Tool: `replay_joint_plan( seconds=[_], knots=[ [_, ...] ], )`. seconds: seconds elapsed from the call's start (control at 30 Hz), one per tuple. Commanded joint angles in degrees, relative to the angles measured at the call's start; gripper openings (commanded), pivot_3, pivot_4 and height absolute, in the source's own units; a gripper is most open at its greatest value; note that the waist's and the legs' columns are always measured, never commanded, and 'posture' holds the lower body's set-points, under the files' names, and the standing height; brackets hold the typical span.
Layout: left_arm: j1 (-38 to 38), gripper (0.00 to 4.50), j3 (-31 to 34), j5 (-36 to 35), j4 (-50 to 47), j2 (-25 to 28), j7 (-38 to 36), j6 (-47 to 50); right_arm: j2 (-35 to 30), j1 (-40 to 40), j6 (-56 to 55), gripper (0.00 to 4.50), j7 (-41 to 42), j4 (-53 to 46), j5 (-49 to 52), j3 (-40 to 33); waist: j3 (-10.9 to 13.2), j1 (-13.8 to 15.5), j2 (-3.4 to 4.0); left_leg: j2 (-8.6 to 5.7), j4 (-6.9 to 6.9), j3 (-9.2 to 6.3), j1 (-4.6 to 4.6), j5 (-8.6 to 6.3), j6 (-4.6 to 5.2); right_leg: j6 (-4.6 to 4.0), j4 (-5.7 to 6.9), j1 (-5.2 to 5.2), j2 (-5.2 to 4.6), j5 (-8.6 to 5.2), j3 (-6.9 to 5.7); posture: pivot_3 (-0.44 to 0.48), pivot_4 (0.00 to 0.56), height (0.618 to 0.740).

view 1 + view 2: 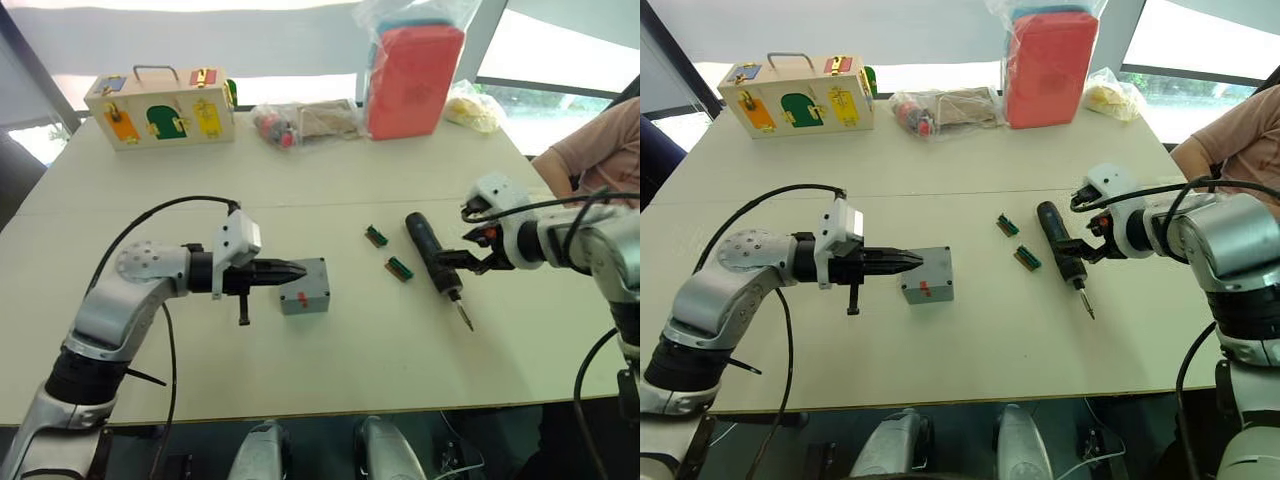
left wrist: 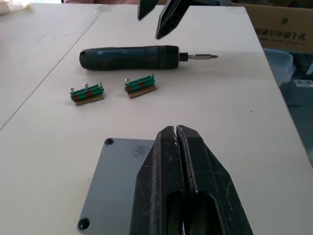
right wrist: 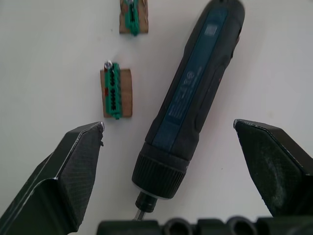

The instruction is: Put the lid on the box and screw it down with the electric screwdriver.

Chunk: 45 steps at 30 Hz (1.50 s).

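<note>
The grey box [image 1: 305, 288] stands mid-table with a red mark on its near side. The flat grey lid [image 2: 111, 182], with holes at its corners, lies on top of it. My left gripper [image 1: 298, 270] is shut with nothing between its fingers, and its tips rest over the lid's left part. The black electric screwdriver [image 1: 432, 255] lies flat on the table to the right, its bit pointing toward the near edge. My right gripper [image 3: 168, 127] is open and low over the screwdriver's front end, one finger on each side and neither touching it.
Two small green-brown pieces [image 1: 376, 236] [image 1: 399, 268] lie between the box and the screwdriver. At the far edge are a wooden box with coloured doors [image 1: 160, 105], plastic bags [image 1: 305, 122] and a red case [image 1: 413, 75]. A person [image 1: 595, 150] sits at the right.
</note>
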Motion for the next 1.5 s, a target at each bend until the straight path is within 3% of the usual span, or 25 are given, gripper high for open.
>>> replay_joint_plan(
  seconds=[0.03, 0.5, 0.6, 0.73, 0.8, 1.0, 1.17, 1.23, 1.37, 1.5],
  knots=[
    [-0.26, 0.0, 0.36, 0.43, -0.51, -0.09, -0.66, -2.61, 1.14, -5.38, 1.32, 4.49, 0.6, 7.59, -2.27, 4.93, 0.0, 0.01, 0.01, 0.0, 0.0, 0.0, -0.01, 0.0, 0.0, 0.0, 0.0, -0.01, -0.01, 0.0, 0.01, 0.0, 0.15, 0.73],
    [-0.15, 0.0, 0.03, 1.94, -1.4, -1.33, 0.9, -3.8, 8.8, -13.95, -4.37, 4.49, 5.08, 27.05, -11.26, 20.19, -0.03, 0.14, -0.03, -0.08, 0.08, 0.05, -0.59, 0.04, -0.07, 0.14, 0.04, -0.59, -0.08, 0.11, 0.02, 0.0, 0.15, 0.73],
    [0.32, 0.0, 0.45, 1.84, -2.1, -1.4, 1.74, -3.54, 8.53, -14.55, -5.55, 3.84, 7.85, 27.56, -13.27, 23.76, -0.03, 0.16, -0.03, -0.07, 0.14, 0.04, -0.58, 0.06, -0.09, 0.13, 0.05, -0.56, -0.06, 0.2, 0.01, 0.0, 0.15, 0.73],
    [1.03, 0.0, 0.7, 2.14, -2.24, -0.99, 2.35, -3.88, 9.28, -15.7, -5.69, 2.41, 9.59, 28.59, -14.92, 24.78, -0.04, 0.12, -0.02, -0.07, 0.15, 0.04, -0.56, 0.13, -0.2, 0.11, 0.08, -0.56, -0.06, 0.22, 0.01, 0.0, 0.15, 0.73],
    [1.19, 0.0, 0.87, 2.13, -2.27, -0.8, 2.43, -3.86, 10.39, -16.81, -5.39, 1.88, 9.07, 30.25, -15.5, 23.07, -0.04, 0.14, -0.03, -0.07, 0.15, 0.02, -0.54, 0.14, -0.21, 0.11, 0.11, -0.56, -0.03, 0.22, 0.0, 0.0, 0.15, 0.73],
    [0.59, 0.0, 1.8, 2.38, -0.6, 0.78, 1.4, -4.5, 12.63, -21.27, -4.11, 1.86, 4.71, 32.28, -16.21, 14.34, -0.02, -0.05, 0.01, -0.06, 0.15, 0.05, -0.53, 0.22, -0.34, 0.05, 0.17, -0.59, -0.03, 0.26, 0.01, 0.0, 0.15, 0.73],
    [-0.5, 0.0, 2.26, 2.78, 1.63, 1.77, 1.0, -4.89, 12.05, -21.02, -3.14, 1.86, 4.6, 21.32, -12.65, 6.29, 0.18, 0.25, 0.32, -0.08, 0.11, 0.04, -0.64, 0.23, -0.35, 0.06, 0.3, -0.77, -0.04, 0.26, 0.01, 0.0, 0.15, 0.73],
    [-1.1, 0.0, 1.51, 3.26, 1.82, 1.55, 1.6, -4.13, 13.38, -17.86, -8.91, 1.86, 4.66, 12.56, -8.8, -2.42, 0.2, 0.28, 0.32, -0.08, 0.07, 0.03, -0.64, 0.22, -0.35, 0.06, 0.29, -0.78, -0.02, 0.25, 0.0, 0.0, 0.15, 0.73],
    [-1.7, 0.0, 0.94, 3.84, 4.5, 3.02, -0.31, -4.29, 26.29, -10.15, -22.27, 1.86, 2.19, -5.58, 1.98, -18.74, 0.19, -0.13, 0.26, -0.05, 0.01, 0.02, -0.69, 0.22, -0.35, 0.07, 0.24, -0.83, 0.01, 0.25, 0.01, 0.0, 0.15, 0.73],
    [-2.05, 0.0, 0.95, 4.79, 7.31, 4.18, -2.21, -5.73, 35.15, -4.72, -31.14, 1.86, -2.83, -11.27, 2.91, -20.73, 0.23, 0.18, 0.32, 0.03, 0.05, -0.01, -0.69, 0.23, -0.36, 0.07, 0.32, -0.84, 0.1, 0.25, -0.01, 0.0, 0.15, 0.73]
  ],
)
